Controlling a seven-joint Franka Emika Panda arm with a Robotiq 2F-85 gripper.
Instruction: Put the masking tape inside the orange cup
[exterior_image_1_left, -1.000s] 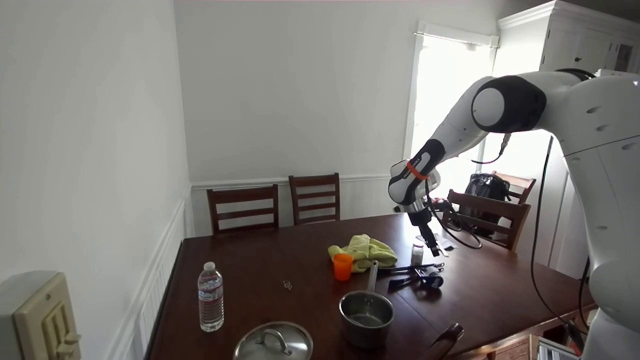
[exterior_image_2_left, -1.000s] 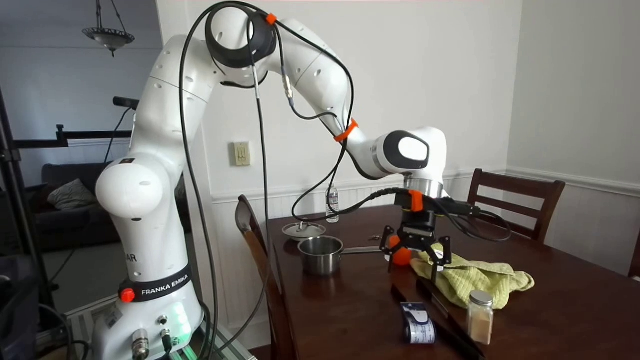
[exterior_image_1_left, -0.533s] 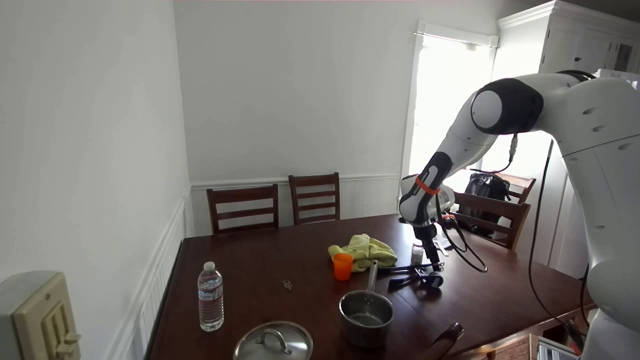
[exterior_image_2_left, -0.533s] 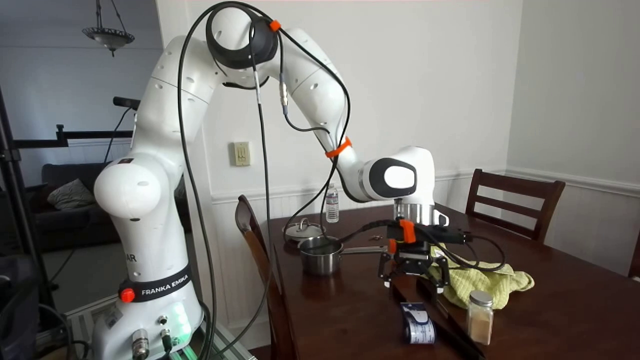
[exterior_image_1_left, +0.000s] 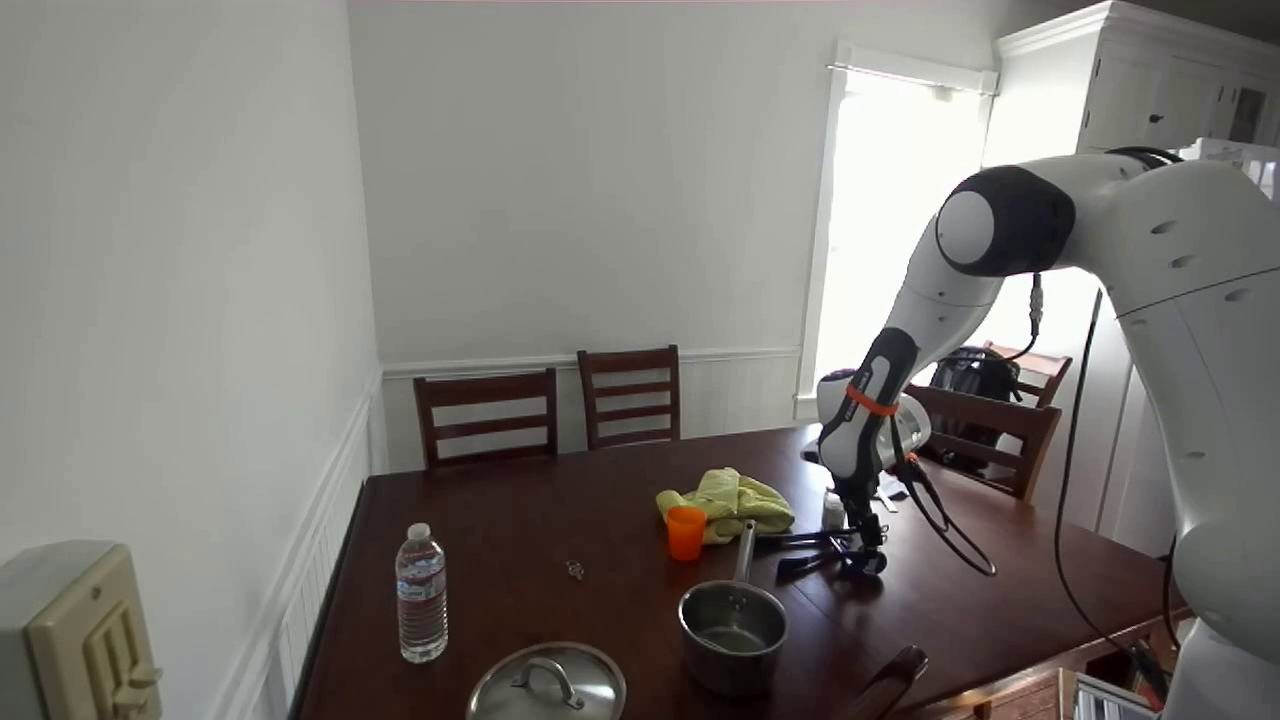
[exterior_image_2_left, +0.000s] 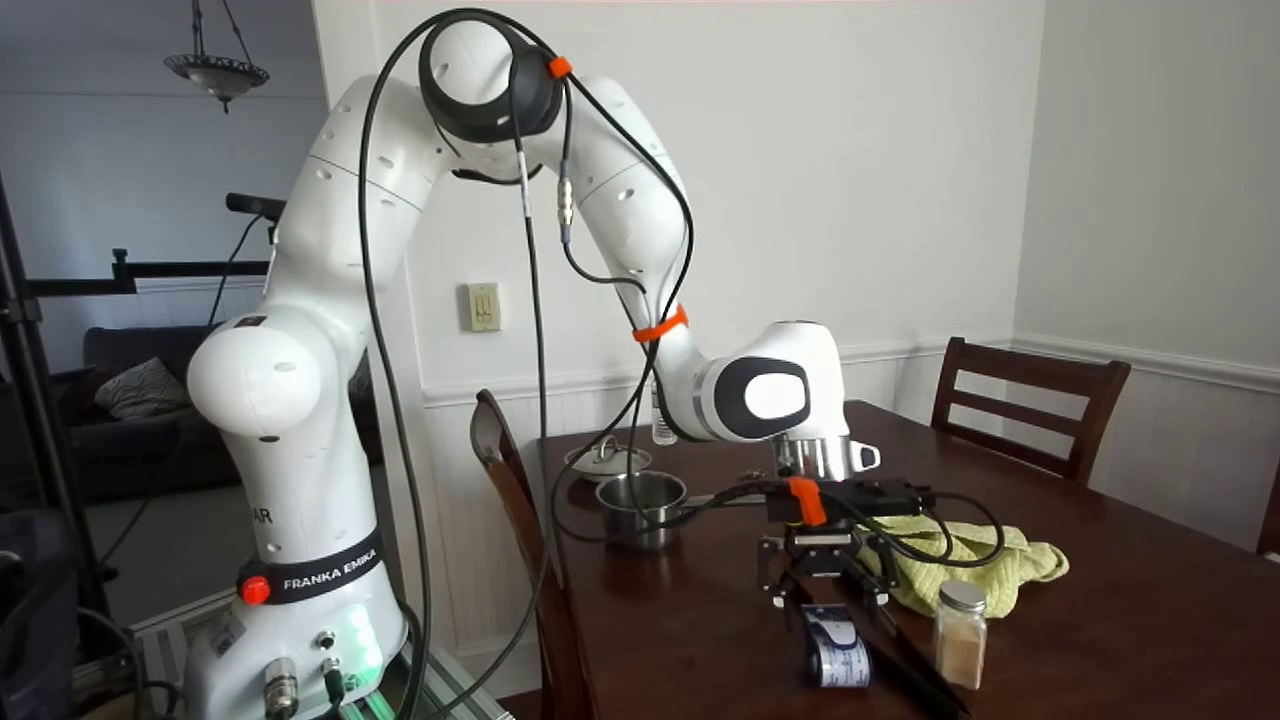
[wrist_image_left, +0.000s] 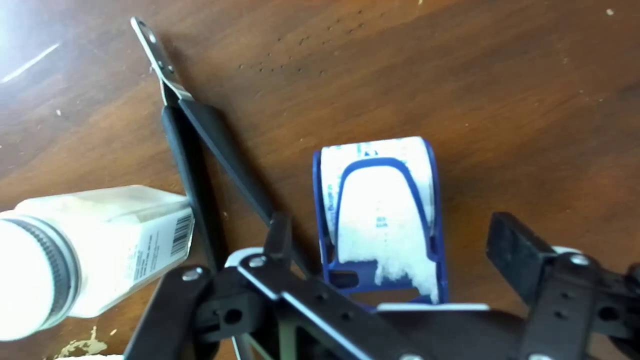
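The masking tape, a white roll in a blue dispenser, lies on the table in an exterior view (exterior_image_2_left: 840, 650). It also shows in the wrist view (wrist_image_left: 382, 215), between my finger lines with space on both sides. My gripper (wrist_image_left: 395, 245) is open and empty. In an exterior view the gripper (exterior_image_2_left: 829, 598) is low, just above and behind the tape, not visibly touching it. The small orange cup (exterior_image_1_left: 686, 534) stands upright beside the yellow-green towel. The cup is hidden behind the gripper and arm in the view from the robot's side.
Black-handled tongs (wrist_image_left: 197, 170) lie close beside the tape. A glass jar with a metal lid (exterior_image_2_left: 961, 635) stands near them. The yellow-green towel (exterior_image_1_left: 735, 503), steel pot (exterior_image_1_left: 733, 640), pot lid (exterior_image_1_left: 550, 690), small keys (exterior_image_1_left: 575, 570) and water bottle (exterior_image_1_left: 421, 595) are on the table.
My gripper has come down toward the table and moved over toward the tape, staying open. The tape, cup and other objects have not moved.
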